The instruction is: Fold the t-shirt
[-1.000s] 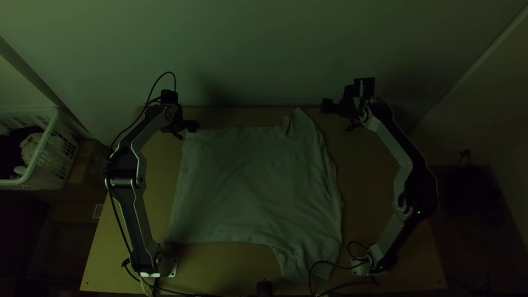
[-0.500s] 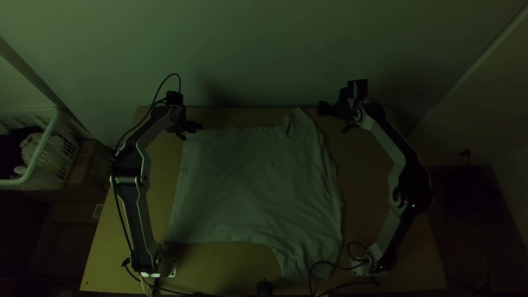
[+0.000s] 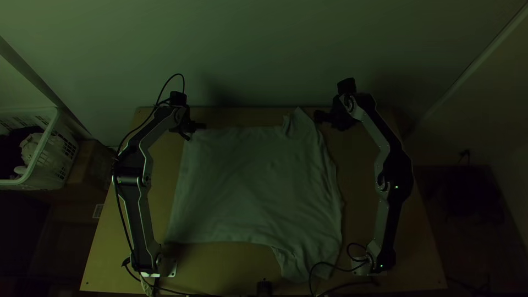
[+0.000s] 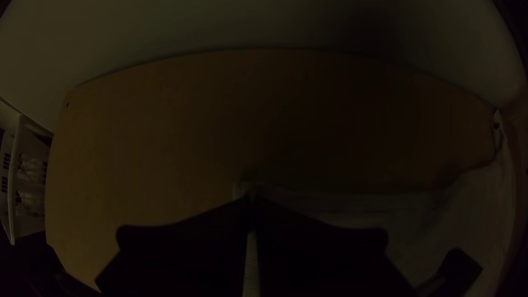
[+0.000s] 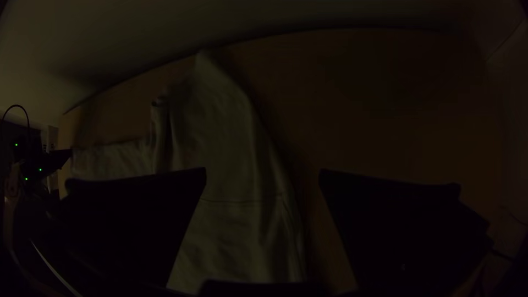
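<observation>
Across the middle of the top view, the t-shirt [image 3: 253, 181] lies spread on the counter [image 3: 220, 264], its straight hem toward the left of the frame and its sleeves toward the right. One sleeve points to the top edge of the counter, the other toward the bottom, where a black cable [image 3: 324, 262] crosses it. Small wrinkles run down the shirt's right side.

At the upper left corner of the shirt is the left claw [image 3: 202, 126], narrow, its tips together in the left wrist view; I cannot tell whether any cloth is pinched between them. Just right of the upper sleeve in the top view is the right claw [image 3: 319, 116], set wide, with nothing held between its fingers; the right wrist view has that sleeve beyond the gap.

Toward the left edge of the top view, a white basket [image 3: 48, 132] holds dark and pale cloth.
</observation>
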Robot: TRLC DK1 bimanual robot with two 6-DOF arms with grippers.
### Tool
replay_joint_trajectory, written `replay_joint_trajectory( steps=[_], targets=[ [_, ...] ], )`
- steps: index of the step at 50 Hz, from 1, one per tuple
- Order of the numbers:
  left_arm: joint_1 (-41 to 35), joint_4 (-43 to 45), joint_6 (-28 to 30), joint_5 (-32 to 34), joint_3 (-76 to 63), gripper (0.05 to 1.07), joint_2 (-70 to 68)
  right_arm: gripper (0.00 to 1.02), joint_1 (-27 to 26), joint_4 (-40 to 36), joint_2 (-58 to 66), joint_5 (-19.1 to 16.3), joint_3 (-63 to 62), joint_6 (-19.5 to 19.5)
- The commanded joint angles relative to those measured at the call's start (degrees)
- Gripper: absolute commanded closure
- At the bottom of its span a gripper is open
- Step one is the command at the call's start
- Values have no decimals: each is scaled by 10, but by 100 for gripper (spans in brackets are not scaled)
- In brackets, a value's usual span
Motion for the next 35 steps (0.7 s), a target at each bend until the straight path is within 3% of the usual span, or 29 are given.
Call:
replay_joint_trajectory(
  steps=[1,3,8,20,25,30,35],
  targets=[
    [0,0,-10,5,-25,105,-3,16,0,-15,23,-2,21,3],
    [0,0,-10,5,-27,105,-5,18,0,-15,28,-2,22,6],
    [1,0,-9,4,-31,105,-8,36,0,-10,46,-2,31,7],
    [5,-3,-5,5,-41,105,-21,37,4,-7,99,1,62,8],
    [7,-4,-2,5,-41,105,-25,47,7,-7,115,1,72,8],
    [9,-4,0,4,-41,105,-24,49,12,-7,125,3,79,7],
    [9,-4,0,5,-41,105,-24,80,16,-4,134,4,93,-4]
  ],
)
